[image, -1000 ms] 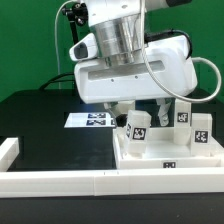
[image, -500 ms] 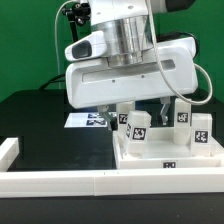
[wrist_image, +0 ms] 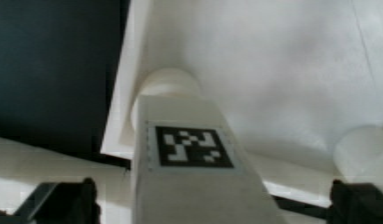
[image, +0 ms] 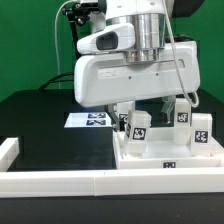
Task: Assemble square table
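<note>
The square table's white slab [image: 150, 157] lies at the exterior view's right, against the front rail. Four white tagged posts stand on it: two [image: 140, 127] under my hand, two more [image: 183, 115] [image: 203, 128] further right. My gripper [image: 140, 112] hangs right over the first post, a finger on each side of its top. In the wrist view that post [wrist_image: 191, 140] runs between the two dark fingertips [wrist_image: 72, 200], with a gap on each side. The gripper [wrist_image: 214, 200] is open. The slab [wrist_image: 259, 50] lies beyond the post, and another post [wrist_image: 362, 150] shows at the edge.
The marker board [image: 92, 119] lies flat on the black table [image: 45, 125] just to the exterior view's left of the slab. A long white rail [image: 60, 180] edges the front, with a raised end [image: 8, 150] at the left.
My hand has turned in place and still sits over the near post. The posts and slab have not moved.
</note>
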Motion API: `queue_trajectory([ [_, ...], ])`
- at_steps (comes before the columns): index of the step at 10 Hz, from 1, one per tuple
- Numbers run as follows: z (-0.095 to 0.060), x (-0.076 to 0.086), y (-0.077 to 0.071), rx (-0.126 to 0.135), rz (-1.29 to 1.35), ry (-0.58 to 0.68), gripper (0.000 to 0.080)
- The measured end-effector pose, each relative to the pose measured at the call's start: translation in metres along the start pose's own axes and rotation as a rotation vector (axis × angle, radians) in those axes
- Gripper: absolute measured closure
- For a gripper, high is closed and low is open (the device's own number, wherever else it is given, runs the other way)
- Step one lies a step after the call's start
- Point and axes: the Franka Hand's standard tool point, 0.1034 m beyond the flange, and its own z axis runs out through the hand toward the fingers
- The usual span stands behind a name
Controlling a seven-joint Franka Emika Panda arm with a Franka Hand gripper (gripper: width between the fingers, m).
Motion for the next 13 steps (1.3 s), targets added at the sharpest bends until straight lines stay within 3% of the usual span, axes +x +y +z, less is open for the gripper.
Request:
queue_trajectory([
  [3,-0.0009,-0.0012,0.0056,0.001,-0.018,0.000,0.0177],
  [5,-0.0010,-0.0012,0.0060,0.001,-0.017,0.001,0.0510],
  [10,-0.0010,-0.0013,0.0063,0.000,-0.006,0.001,0.0509],
  [13,-0.0010,-0.0016,0.0073,0.005,0.189,0.005,0.0509],
])
